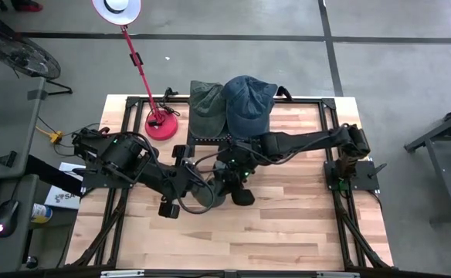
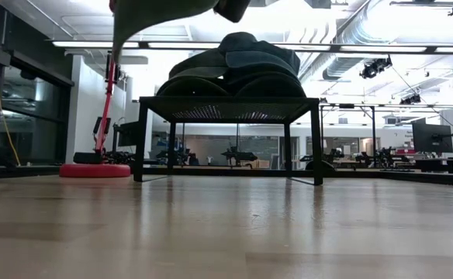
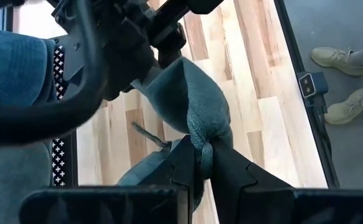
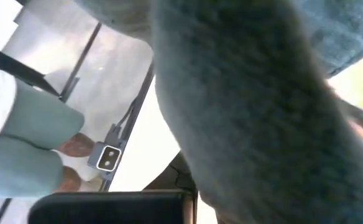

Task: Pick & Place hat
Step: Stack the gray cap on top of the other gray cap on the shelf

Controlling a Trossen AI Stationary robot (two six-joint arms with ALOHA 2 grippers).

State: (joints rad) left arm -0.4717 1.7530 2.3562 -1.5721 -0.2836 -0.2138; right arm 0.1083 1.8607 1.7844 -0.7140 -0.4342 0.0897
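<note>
Wooden table (image 1: 287, 232): both tools pinching grey-green hat (image 3: 194, 106) before black rack (image 1: 202, 139) stacked with hats; red lamp (image 1: 161, 123) beside.

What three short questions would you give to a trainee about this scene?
1. True or false: the blue cap lies on top of the black rack.
2. The left gripper has its jaws shut on: A) the grey-green hat; B) a cup; C) nothing.
3. Fill in: the lamp base on the table beside the rack is ___ in colour.

Key: 1 true; 2 A; 3 red.
</note>
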